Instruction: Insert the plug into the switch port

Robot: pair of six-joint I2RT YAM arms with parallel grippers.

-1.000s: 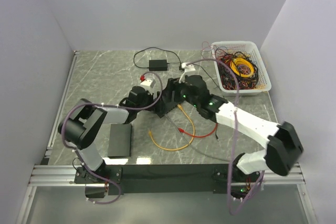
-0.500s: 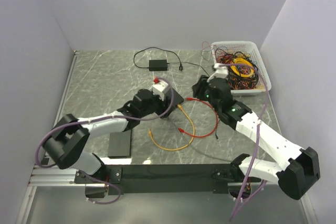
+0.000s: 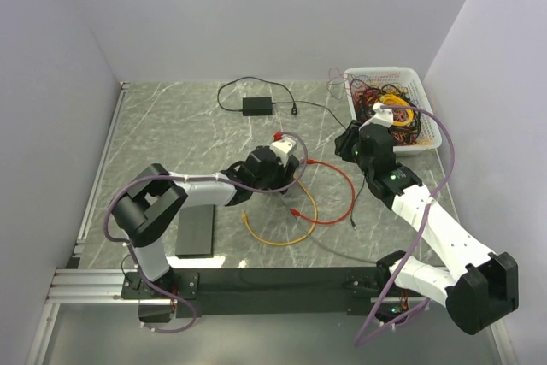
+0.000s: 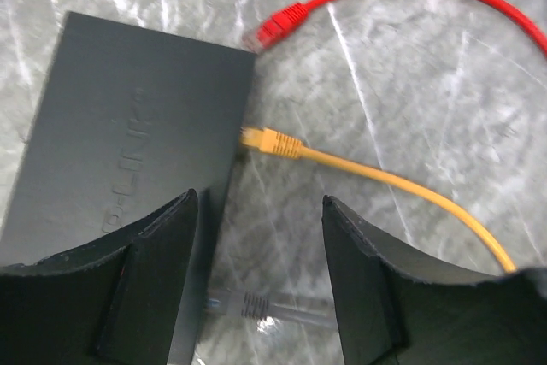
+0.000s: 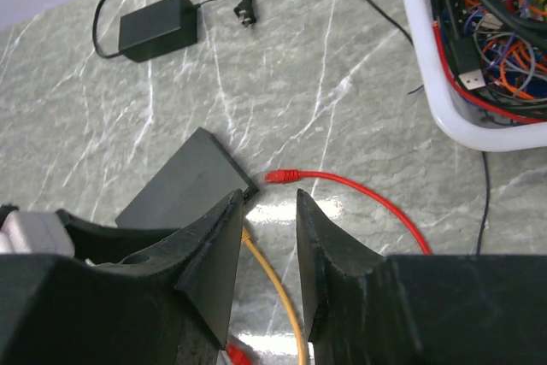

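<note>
The dark grey switch (image 4: 128, 134) lies flat under my left gripper (image 4: 256, 203), which is open and empty just above it. A yellow plug (image 4: 269, 140) touches the switch's side edge; I cannot tell if it is seated. A red plug (image 4: 278, 27) lies loose by the switch's corner. A grey plug (image 4: 248, 303) lies at the same edge, between my fingers. My right gripper (image 5: 269, 198) is open and empty, hovering beside the basket. In the top view the left gripper (image 3: 286, 164) hides most of the switch; the right gripper (image 3: 350, 144) is to its right.
A white basket (image 3: 432, 121) of tangled cables stands at the back right. A black power adapter (image 3: 256, 106) with its cord lies at the back. A flat black box (image 3: 195, 228) lies front left. The red cable (image 3: 346, 190) and the yellow cable (image 3: 278, 238) loop across the middle.
My right gripper has drawn back from the switch toward the basket, leaving the red plug on the table. My left gripper has moved right over the switch.
</note>
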